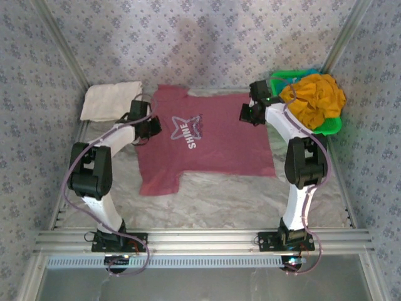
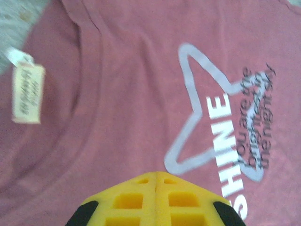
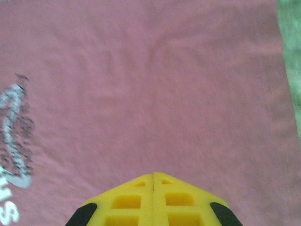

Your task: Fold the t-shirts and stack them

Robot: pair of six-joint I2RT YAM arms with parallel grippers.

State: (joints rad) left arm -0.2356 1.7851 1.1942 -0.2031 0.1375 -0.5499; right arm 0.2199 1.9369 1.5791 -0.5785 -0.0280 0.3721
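I see left gripper (image 2: 156, 174) and right gripper (image 3: 154, 175) closed, empty, over maroon tee (image 1: 207, 141). Cream tee (image 1: 109, 100) far-left worktop corner; orange tee (image 1: 316, 97) in green basket (image 1: 333, 126), far-right.

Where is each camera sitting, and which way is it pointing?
Top: above and behind the arms, looking down on the table; both arms show, left tool and right tool over the maroon shirt.
Left wrist: on the left arm, facing down at the shirt's collar, label and star print; its shut yellow tool shows at the bottom.
Right wrist: on the right arm, facing down at plain maroon cloth; its shut tool shows at the bottom.
Shared: both wrist views catch the star print.
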